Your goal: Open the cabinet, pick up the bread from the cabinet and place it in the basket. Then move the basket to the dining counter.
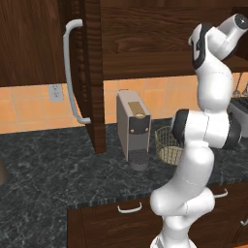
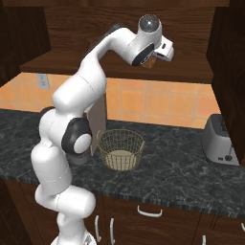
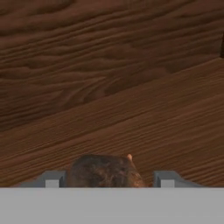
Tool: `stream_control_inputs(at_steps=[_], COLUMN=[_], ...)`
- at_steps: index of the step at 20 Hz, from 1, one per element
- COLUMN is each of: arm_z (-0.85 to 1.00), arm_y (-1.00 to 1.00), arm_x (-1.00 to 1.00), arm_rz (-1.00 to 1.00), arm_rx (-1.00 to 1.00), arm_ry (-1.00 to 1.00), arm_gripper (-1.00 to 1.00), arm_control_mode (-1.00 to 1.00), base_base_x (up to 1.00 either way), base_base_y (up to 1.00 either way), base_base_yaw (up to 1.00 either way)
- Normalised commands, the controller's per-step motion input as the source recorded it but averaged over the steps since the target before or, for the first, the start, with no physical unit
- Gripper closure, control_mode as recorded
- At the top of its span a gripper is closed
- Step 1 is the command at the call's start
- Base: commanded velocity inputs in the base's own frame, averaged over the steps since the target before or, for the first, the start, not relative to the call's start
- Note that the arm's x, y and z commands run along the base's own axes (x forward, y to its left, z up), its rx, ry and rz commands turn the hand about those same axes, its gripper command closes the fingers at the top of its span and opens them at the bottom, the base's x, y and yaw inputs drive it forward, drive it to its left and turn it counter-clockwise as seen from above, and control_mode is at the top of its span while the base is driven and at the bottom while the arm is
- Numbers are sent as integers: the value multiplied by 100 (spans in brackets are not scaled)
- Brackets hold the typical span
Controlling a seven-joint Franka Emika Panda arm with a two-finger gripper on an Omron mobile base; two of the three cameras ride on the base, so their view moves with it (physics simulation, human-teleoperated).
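**Pincer around the bread on the open cabinet shelf**

The cabinet stands open: its door juts edge-on toward the near side in the left base view, its curved pale handle facing left. That leaves the shelf open from the front, with dark side walls at left and right and the back panel close behind. The arm reaches up and in over the shelf's front edge; the pincer sits low above the shelf board.

The bread is a small brownish lump with a rough, mottled crust. It lies on the shelf between the two fingertips, which stand just beside it on either side; whether they press on it cannot be told, so the grip is uncertain. In the right base view only a golden sliver of it peeks from under the hand.

Below, the basket, tan wire mesh with a pale bottom, sits on the black speckled counter, just right of the coffee machine, with clear counter between it and the toaster at far right. The arm hides part of the basket in the left base view.
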Motion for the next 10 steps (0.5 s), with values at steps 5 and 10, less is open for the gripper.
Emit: stream_control_inputs(at_steps=[5,10], arm_z=[-1,21], arm_y=[4,18], arm_x=[-19,-99], arm_rz=[-6,-7], arm_rx=[0,0], arm_ry=[-1,-5], arm_gripper=[100,100], arm_control_mode=[-100,-100], base_base_x=[0,0], base_base_y=[0,0], base_base_yaw=[0,0])
